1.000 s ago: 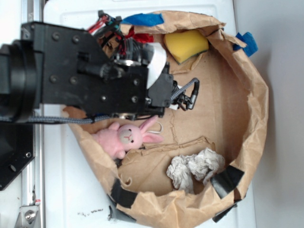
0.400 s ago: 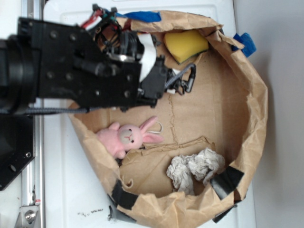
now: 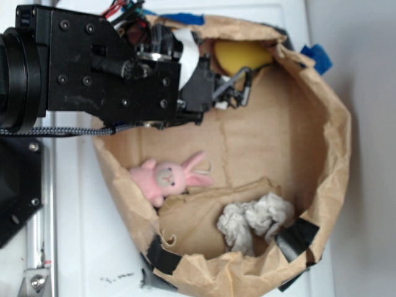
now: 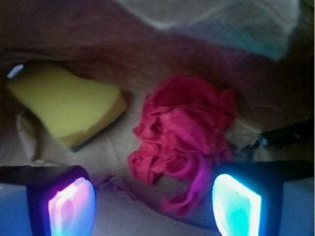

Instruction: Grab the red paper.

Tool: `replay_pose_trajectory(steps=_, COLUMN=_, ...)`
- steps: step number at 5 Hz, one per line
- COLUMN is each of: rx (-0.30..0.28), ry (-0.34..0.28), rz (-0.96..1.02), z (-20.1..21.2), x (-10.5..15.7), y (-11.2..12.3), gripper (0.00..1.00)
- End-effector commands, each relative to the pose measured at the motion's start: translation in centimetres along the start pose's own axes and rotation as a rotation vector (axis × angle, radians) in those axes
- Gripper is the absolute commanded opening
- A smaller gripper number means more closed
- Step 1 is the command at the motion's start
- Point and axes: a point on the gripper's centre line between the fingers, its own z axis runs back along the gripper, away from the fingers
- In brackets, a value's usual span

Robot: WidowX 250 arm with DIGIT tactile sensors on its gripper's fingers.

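The red paper (image 4: 184, 132), a bright crumpled wad, lies on the brown paper floor just ahead of my gripper (image 4: 155, 206) in the wrist view. Its lower strands reach down between the fingers, close to the right pad (image 4: 236, 204). The jaws stand wide apart and hold nothing. A yellow sponge (image 4: 64, 105) lies to the left of the wad. In the exterior view my gripper (image 3: 238, 90) hovers at the top of the paper bag, next to the sponge (image 3: 241, 55). There the arm hides the red paper.
All of this sits inside a wide brown paper bag with a raised rim (image 3: 337, 142). A pink plush bunny (image 3: 167, 178) lies at its left and a grey-white paper wad (image 3: 253, 219) at the bottom. Blue tape (image 3: 317, 57) sticks out at the upper right.
The arm has moved toward the top edge of the bag, closer to the sponge. The red paper, partly visible beside the arm earlier, is now covered by it in the exterior view.
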Motion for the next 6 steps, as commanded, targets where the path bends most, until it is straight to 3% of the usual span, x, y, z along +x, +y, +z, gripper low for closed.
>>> replay_pose_trajectory(steps=1, rx=-0.176, ry=0.088, rz=-0.148, z=4.3, x=1.3, y=-0.1, gripper=1.0)
replay_pose_trajectory(steps=3, rx=-0.176, ry=0.088, rz=-0.148, z=4.3, x=1.3, y=-0.1, gripper=1.0)
replay_pose_trajectory(steps=5, rx=-0.184, ry=0.005, rz=-0.077, z=1.3, x=1.4, y=-1.2, gripper=1.0)
replay_pose_trajectory(steps=6, rx=-0.171, ry=0.0, rz=-0.072, z=0.4, x=1.6, y=-1.7, gripper=1.0)
